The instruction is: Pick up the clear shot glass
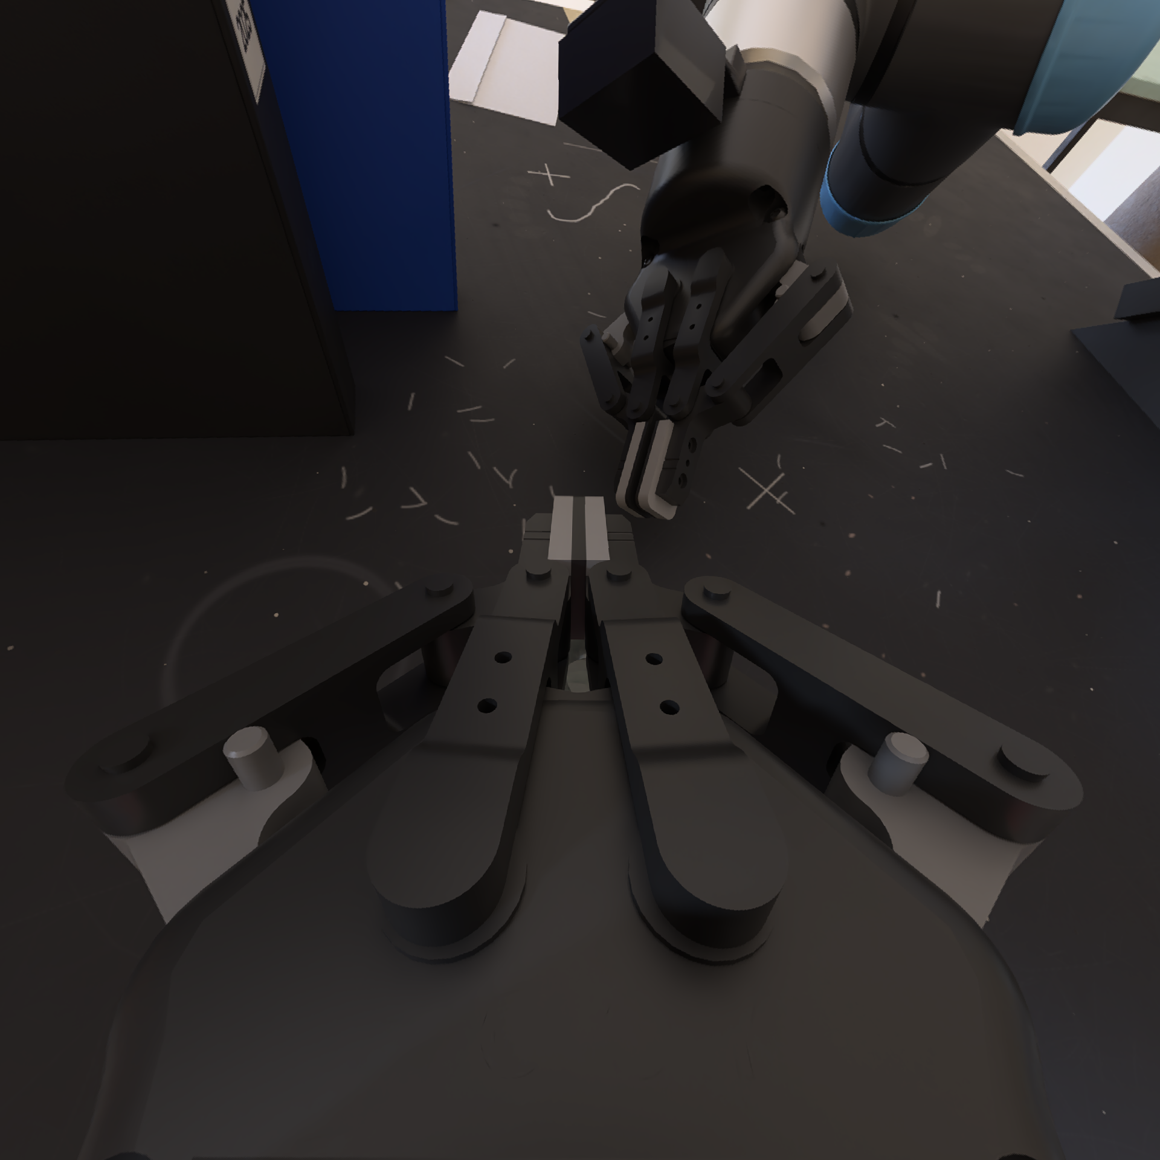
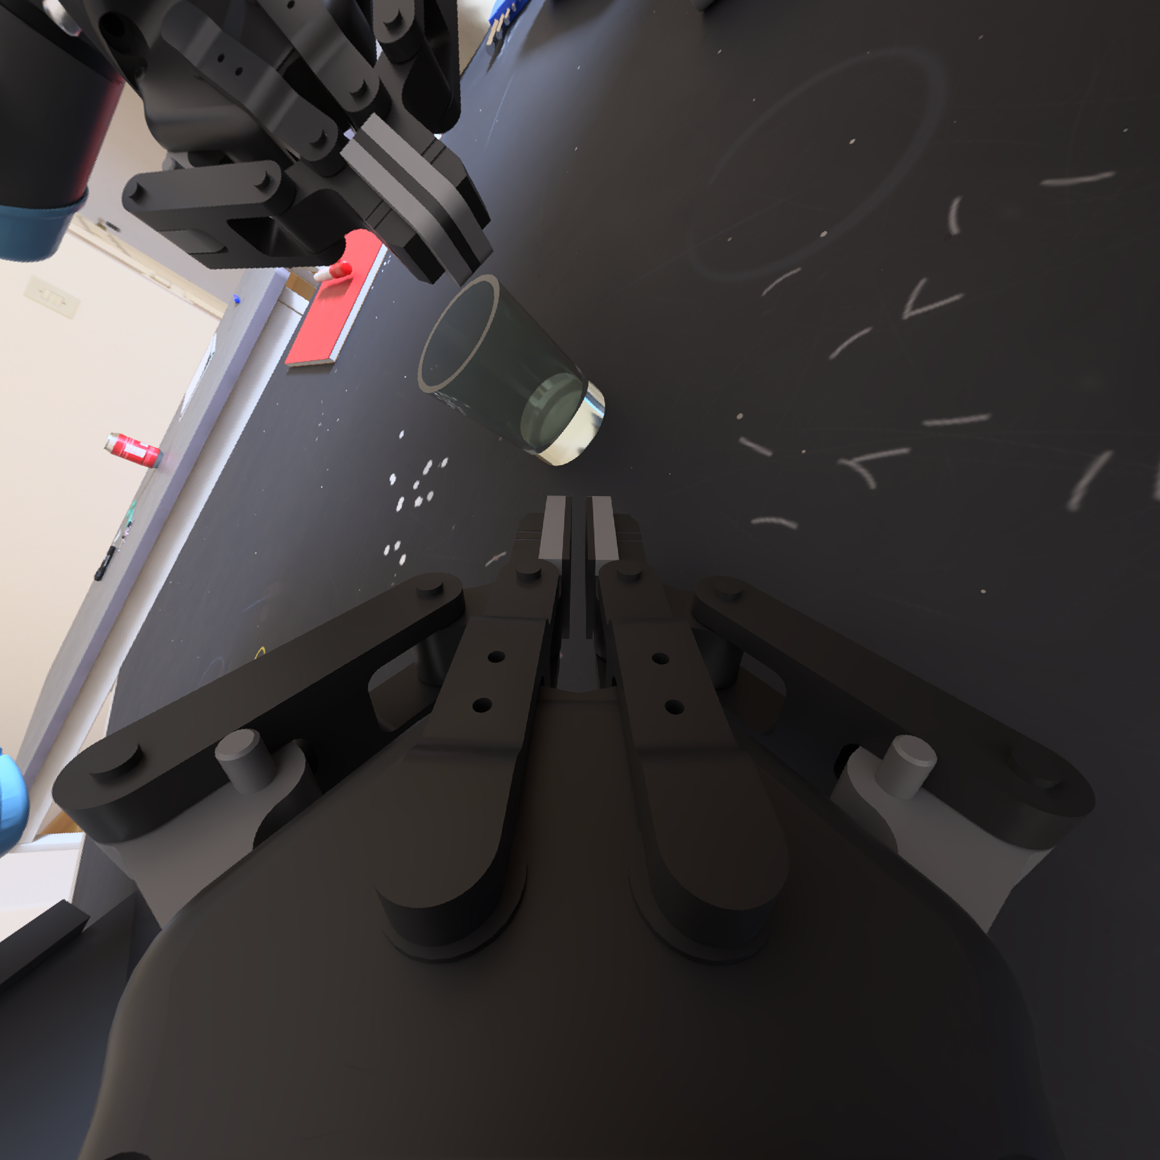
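The clear shot glass (image 2: 502, 370) stands upright on the dark table (image 2: 816, 376), seen in the right wrist view just ahead of my right gripper (image 2: 577, 527). That gripper is shut and empty, a short way from the glass's base. My left gripper (image 2: 449, 263) is shut with nothing between its pads, its tips right at the glass's rim; whether they touch it I cannot tell. In the left wrist view my left gripper (image 1: 579, 527) is shut, with only a glassy glimpse behind its fingers. The right gripper (image 1: 646, 502) hangs shut just beyond it.
A tall black box (image 1: 144, 220) and a blue box (image 1: 376, 157) stand at the left, with white paper (image 1: 502, 69) behind. A flat red object (image 2: 339, 307) and a red can (image 2: 132, 449) sit near the table's far edge. Chalk marks cover the table.
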Action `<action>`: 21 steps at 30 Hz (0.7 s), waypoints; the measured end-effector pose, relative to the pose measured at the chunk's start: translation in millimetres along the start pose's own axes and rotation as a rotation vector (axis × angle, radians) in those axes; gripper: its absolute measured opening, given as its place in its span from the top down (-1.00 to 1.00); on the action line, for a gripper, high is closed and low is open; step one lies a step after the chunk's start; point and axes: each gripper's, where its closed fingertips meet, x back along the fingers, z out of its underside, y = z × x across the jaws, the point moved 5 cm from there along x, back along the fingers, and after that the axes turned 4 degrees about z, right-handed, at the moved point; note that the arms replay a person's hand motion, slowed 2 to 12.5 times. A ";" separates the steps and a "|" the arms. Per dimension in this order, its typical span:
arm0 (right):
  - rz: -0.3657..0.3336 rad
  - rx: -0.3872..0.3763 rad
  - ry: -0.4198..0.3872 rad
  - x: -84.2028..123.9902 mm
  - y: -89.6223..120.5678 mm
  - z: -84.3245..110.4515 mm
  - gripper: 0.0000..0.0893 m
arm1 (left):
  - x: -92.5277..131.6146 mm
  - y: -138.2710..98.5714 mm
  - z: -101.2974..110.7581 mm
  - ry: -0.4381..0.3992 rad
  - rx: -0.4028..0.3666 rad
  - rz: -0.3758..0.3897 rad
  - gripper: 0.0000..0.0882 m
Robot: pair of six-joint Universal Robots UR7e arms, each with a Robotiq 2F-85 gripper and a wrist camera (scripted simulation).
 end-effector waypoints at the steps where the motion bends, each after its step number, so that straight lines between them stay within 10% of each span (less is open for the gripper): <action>1: 0.002 0.003 0.002 -0.2 0.0 -0.1 0.91 | 0.1 0.0 0.1 -0.002 0.001 0.000 1.00; 21: 0.052 0.057 0.124 6.5 3.4 4.9 0.91 | -0.5 -1.7 -0.3 0.009 -0.016 -0.016 1.00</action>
